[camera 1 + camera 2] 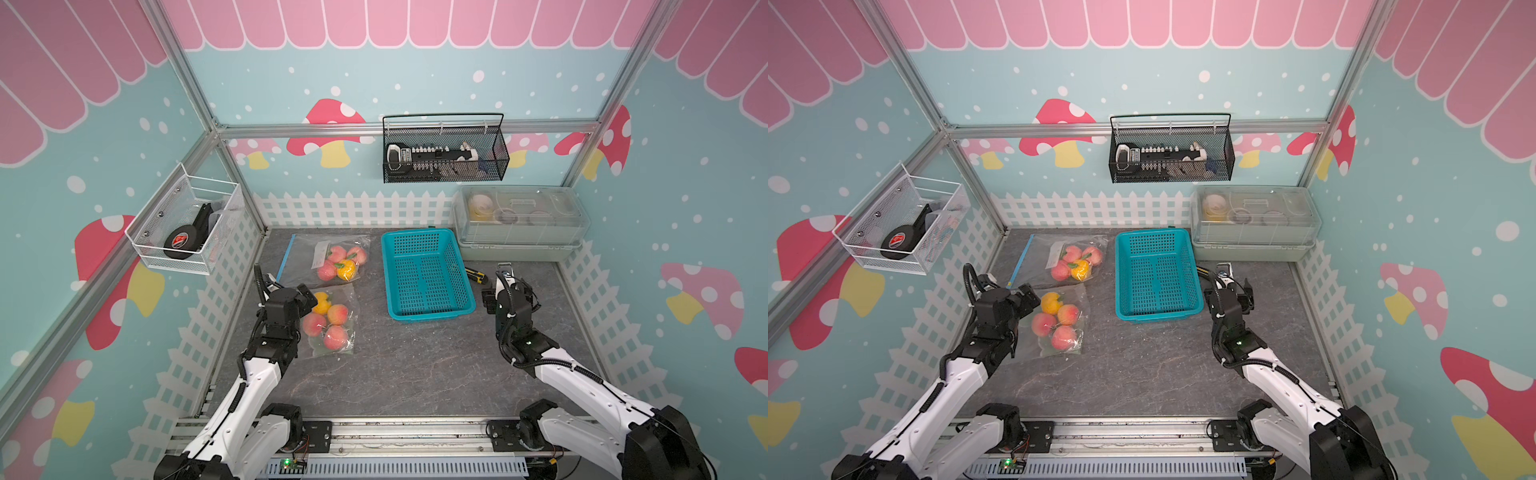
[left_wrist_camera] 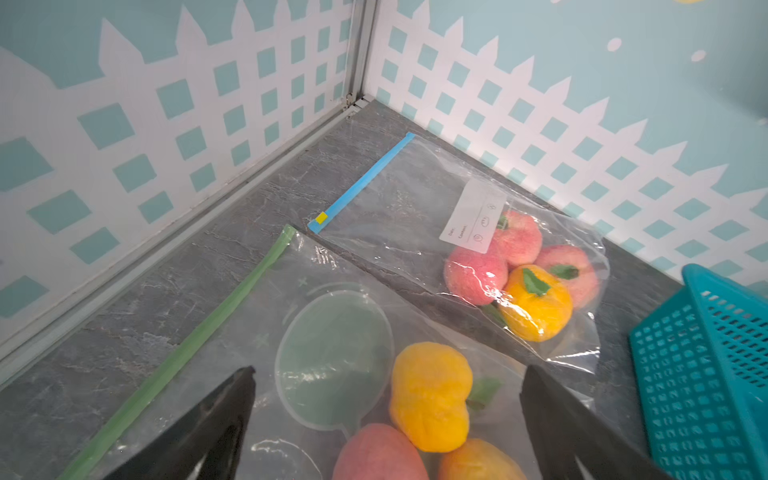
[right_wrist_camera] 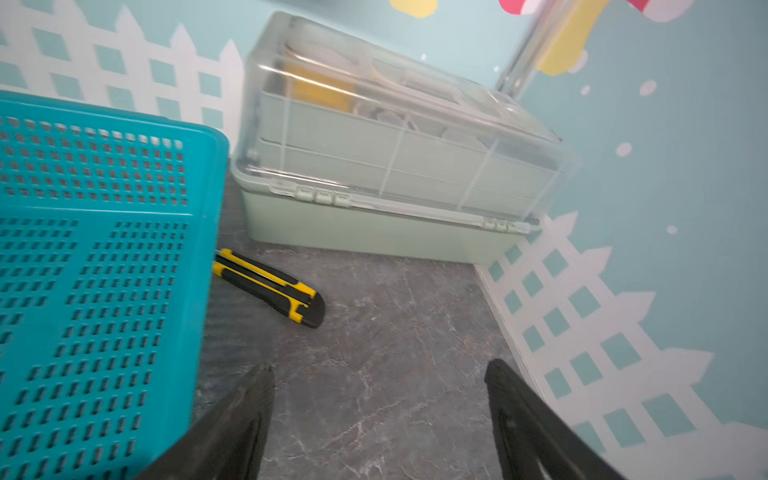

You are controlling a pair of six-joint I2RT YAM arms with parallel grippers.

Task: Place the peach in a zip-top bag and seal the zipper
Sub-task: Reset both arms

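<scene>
Two clear zip-top bags lie at the far left of the table in both top views. The nearer bag (image 1: 347,291) has a green zipper strip (image 2: 187,353) and holds peaches (image 1: 314,324) and a yellow fruit (image 2: 430,395). The farther bag (image 1: 307,249) has a blue zipper strip (image 2: 361,183) with a yellow slider (image 2: 321,217) and also holds peaches (image 2: 476,274). My left gripper (image 2: 386,374) hovers open over the nearer bag, its fingers apart on either side of the fruit. My right gripper (image 3: 378,368) is open over bare table, right of the basket, holding nothing.
A teal plastic basket (image 1: 432,313) stands mid-table with nothing in it. A yellow-and-black utility knife (image 3: 270,286) lies between it and a clear-lidded box (image 1: 519,224) at the back right. Wire baskets hang on the left wall (image 1: 183,224) and the back wall (image 1: 444,149).
</scene>
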